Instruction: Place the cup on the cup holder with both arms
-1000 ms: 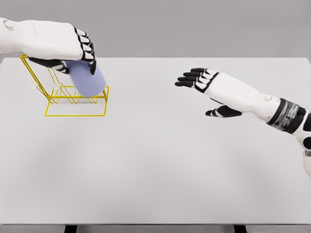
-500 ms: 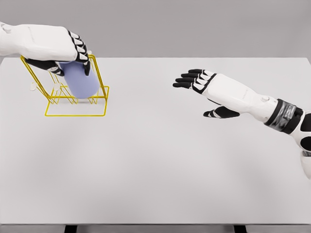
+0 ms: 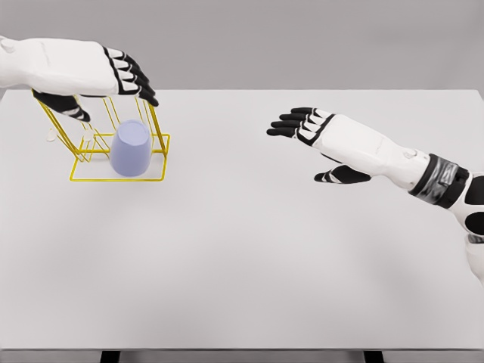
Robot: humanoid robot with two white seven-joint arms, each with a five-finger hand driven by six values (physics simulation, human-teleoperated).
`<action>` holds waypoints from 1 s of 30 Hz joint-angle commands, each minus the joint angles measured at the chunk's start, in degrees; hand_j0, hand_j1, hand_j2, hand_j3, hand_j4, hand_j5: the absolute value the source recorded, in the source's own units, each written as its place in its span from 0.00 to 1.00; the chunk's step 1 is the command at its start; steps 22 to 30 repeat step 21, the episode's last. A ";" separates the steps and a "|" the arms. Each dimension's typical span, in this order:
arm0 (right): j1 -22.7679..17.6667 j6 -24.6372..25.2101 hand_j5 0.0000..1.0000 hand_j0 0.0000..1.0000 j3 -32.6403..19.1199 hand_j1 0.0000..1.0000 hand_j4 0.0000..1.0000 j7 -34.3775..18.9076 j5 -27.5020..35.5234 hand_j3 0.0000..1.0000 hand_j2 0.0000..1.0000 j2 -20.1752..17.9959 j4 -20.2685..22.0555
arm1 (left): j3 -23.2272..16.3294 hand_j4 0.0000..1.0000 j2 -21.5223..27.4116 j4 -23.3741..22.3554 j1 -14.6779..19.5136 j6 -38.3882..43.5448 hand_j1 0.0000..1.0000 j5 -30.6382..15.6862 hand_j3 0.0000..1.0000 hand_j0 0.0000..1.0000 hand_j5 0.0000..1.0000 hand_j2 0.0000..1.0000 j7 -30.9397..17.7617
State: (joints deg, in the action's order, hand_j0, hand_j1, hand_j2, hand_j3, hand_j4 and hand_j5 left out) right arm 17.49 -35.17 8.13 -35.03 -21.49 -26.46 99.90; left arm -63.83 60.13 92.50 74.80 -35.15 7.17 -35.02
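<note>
Left hand (image 3: 113,72) open above unlabelled cup (image 3: 130,148).

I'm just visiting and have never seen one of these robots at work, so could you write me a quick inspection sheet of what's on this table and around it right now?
Surface: white table, flat, evenly lit.
Job's things: lavender cup sits inside the yellow wire cup holder at the table's far left, closed end up, no hand touching it.
Clutter: nothing seen.
Hands: left hand hovers above the holder, fingers spread, holding nothing; right hand hangs over the table right of the middle, fingers extended, holding nothing.
Cables: nothing seen.
Surroundings: plain grey backdrop behind the table; dark table legs show at the bottom edge.
</note>
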 commanded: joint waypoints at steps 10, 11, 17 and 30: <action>0.18 0.17 1.00 1.00 0.49 1.00 1.00 0.03 0.40 1.00 1.00 0.18 0.39 | 1.51 1.00 11.51 8.57 -7.99 0.15 1.00 -32.39 1.00 1.00 1.00 1.00 0.02; 0.18 0.17 1.00 1.00 0.40 1.00 1.00 0.03 0.40 1.00 1.00 0.01 0.39 | 1.51 1.00 11.51 8.57 -9.93 0.15 1.00 -33.80 1.00 1.00 1.00 1.00 0.02; 0.26 0.17 1.00 1.00 0.40 1.00 1.00 0.03 0.40 1.00 1.00 -0.17 0.30 | 1.43 1.00 10.98 8.83 -19.86 0.15 1.00 -36.53 1.00 1.00 1.00 1.00 0.02; 0.26 0.17 1.00 1.00 0.40 1.00 1.00 0.03 0.40 1.00 1.00 -0.17 0.30 | 1.43 1.00 10.71 8.83 -21.53 0.15 1.00 -36.44 1.00 1.00 1.00 1.00 0.02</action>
